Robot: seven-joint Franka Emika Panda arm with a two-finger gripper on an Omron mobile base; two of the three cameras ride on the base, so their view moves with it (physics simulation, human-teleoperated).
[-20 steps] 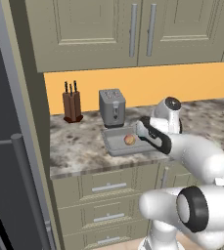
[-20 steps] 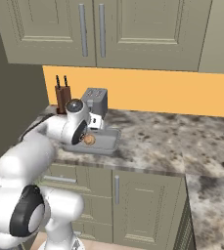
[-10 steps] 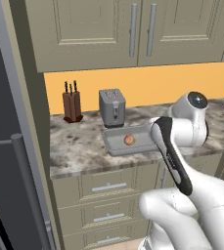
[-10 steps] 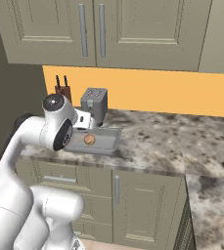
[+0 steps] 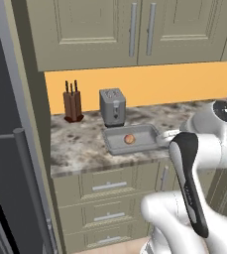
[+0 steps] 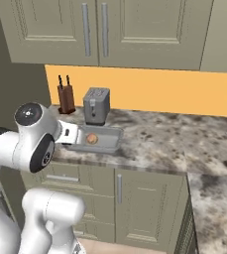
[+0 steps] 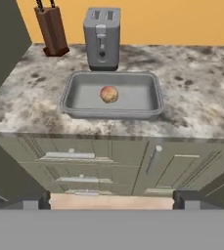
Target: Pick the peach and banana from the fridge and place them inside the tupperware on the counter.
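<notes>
A: Hand view: small round orange-red peach (image 7: 109, 93) sits mid-floor in shallow grey rectangular tupperware (image 7: 147, 105), near the mottled marble counter (image 7: 201, 97) front edge.

B: Claw?

A: Two-finger gripper (image 7: 111, 199) released, jaws wide, off the counter's front edge. Grey toaster (image 7: 102, 38) just behind the tray; right counter bare.

toaster (image 7: 102, 38): grey, 2-slot, upright, far ahead of fingers, centre-left
knife block (image 7: 51, 30): brown, dark handles up, just left of toaster, apart
backsplash (image 7: 182, 22): orange, behind both
upper cabs (image 5: 135, 30): beige-green, doors shut, bar handles
drawers (image 7: 69, 156): nearer fingers, shut
</notes>
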